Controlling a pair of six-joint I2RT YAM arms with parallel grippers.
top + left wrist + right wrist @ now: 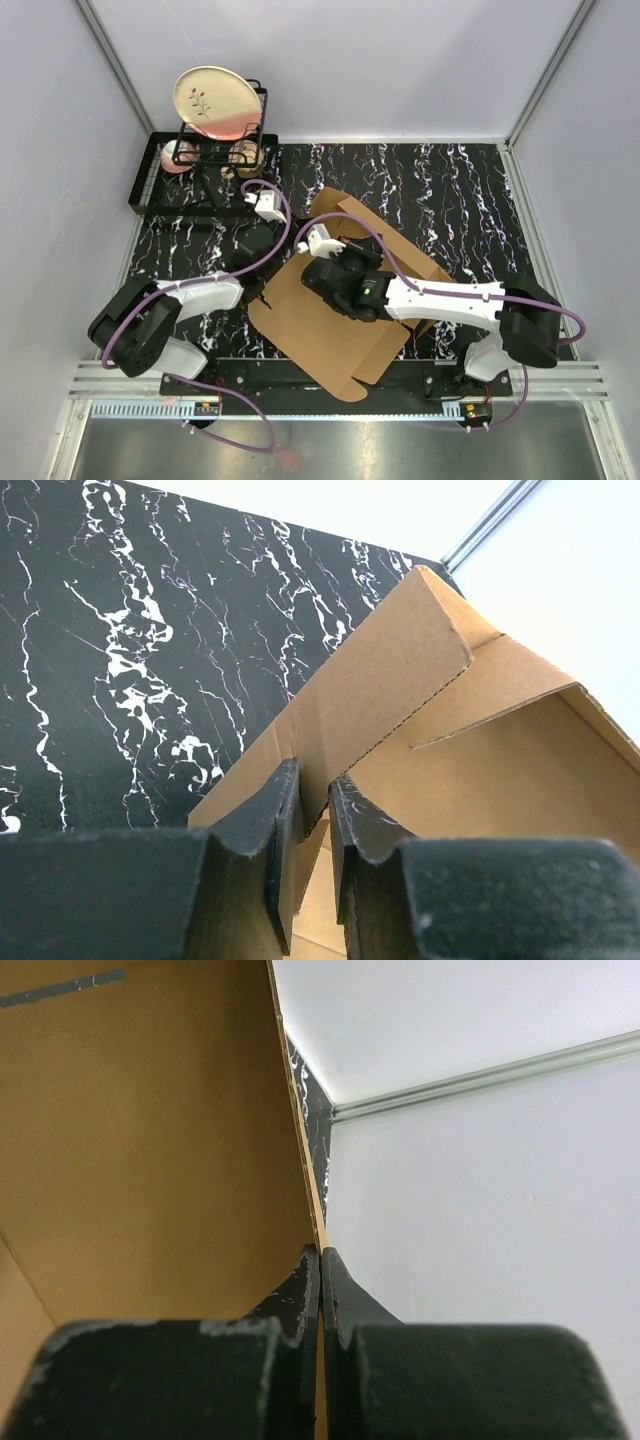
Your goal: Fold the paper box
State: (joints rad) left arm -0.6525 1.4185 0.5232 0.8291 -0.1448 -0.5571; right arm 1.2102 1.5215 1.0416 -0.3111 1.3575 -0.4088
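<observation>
The paper box (330, 335) is a large brown cardboard sheet lying near the middle of the black marbled table, with flaps raised at its far side. My left gripper (283, 236) is at its far left corner. In the left wrist view the left gripper (315, 780) is shut on a raised flap of the box (400, 680), with the perforated edge running between the fingers. My right gripper (337, 262) is over the box's middle. In the right wrist view the right gripper (320, 1252) is pinched shut on the thin edge of an upright panel of the box (150, 1140).
A black dish rack (205, 170) stands at the back left with a cream plate (216, 100) upright in it and cups below. Grey walls enclose the table on three sides. The box's near corner reaches the table's front edge (350, 395).
</observation>
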